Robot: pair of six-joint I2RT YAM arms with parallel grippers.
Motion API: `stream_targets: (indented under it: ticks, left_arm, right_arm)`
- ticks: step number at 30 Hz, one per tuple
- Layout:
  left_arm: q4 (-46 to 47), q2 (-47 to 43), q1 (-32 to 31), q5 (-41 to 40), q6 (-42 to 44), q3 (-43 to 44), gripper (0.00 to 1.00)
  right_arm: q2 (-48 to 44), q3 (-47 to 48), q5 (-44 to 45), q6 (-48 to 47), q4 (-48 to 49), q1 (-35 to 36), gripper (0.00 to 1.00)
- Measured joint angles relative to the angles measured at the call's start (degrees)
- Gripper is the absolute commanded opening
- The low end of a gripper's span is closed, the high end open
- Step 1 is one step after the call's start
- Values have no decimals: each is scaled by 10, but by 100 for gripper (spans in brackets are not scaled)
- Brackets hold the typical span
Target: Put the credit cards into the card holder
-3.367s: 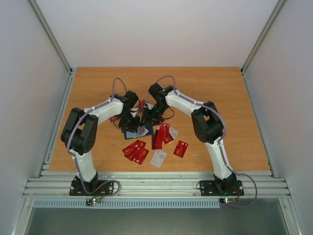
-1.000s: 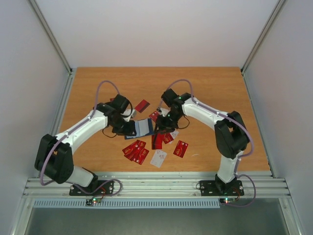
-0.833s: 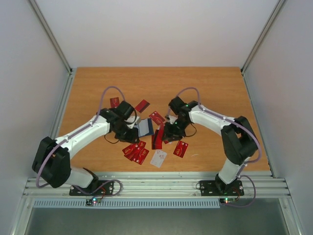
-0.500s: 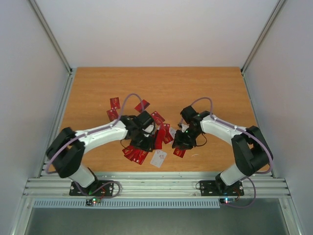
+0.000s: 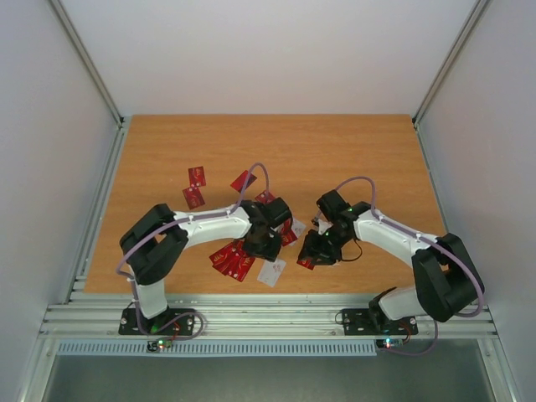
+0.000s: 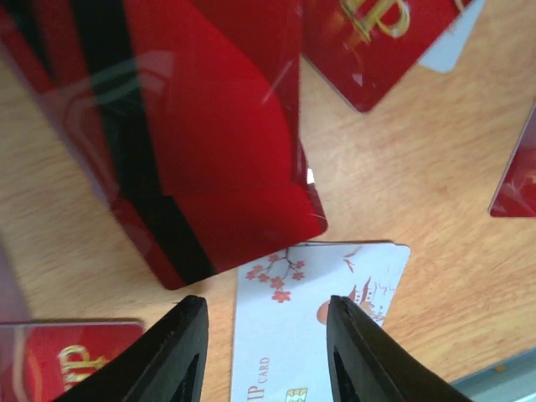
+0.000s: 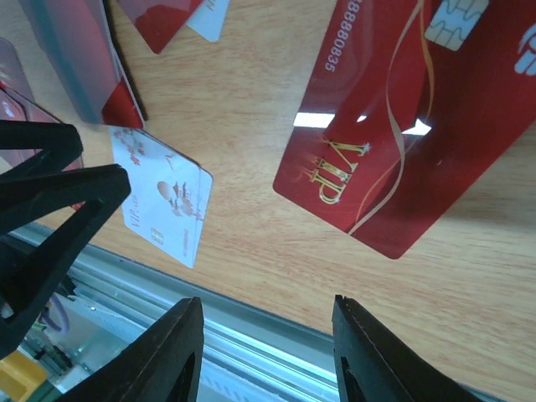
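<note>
Both arms swung nearer, low over the credit cards (image 5: 237, 261); left fingers (image 6: 180, 352), right fingers (image 7: 167, 360) spread, empty.

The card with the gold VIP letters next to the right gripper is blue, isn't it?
Not quite. It is red, not blue. The right wrist view shows the red card with its gold VIP letters, lying just ahead of the right gripper.
</note>
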Motion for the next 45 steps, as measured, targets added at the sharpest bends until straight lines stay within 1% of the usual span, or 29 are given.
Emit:
stream_targets:
  ticks: [4, 7, 11, 14, 17, 22, 29, 36, 45]
  left_arm:
    - [-24, -18, 1, -43, -9, 17, 42]
    - [-32, -30, 12, -62, -9, 28, 41]
    - [-36, -29, 41, -62, -2, 38, 43]
    - [-48, -5, 63, -57, 9, 71, 43]
    - [-44, 22, 73, -51, 18, 93, 43]
    - [-35, 40, 87, -24, 20, 89, 40]
    - [-7, 58, 103, 16, 38, 87, 33]
    - [0, 67, 111, 26, 49, 87, 28]
    - [18, 78, 132, 63, 65, 80, 27]
  right_arm:
    - [-5, 0, -8, 11, 18, 0, 50]
    - [2, 0, -26, 21, 52, 0, 50]
    - [43, 3, -52, 33, 108, 0, 51]
    - [79, 4, -68, 45, 147, 0, 51]
    - [115, 7, -82, 54, 183, 0, 51]
    - [156, 26, -95, 62, 221, 0, 51]
    - [188, 65, -95, 74, 248, 0, 50]
    - [208, 69, -107, 96, 279, 0, 49]
    - [231, 69, -141, 116, 323, -7, 48]
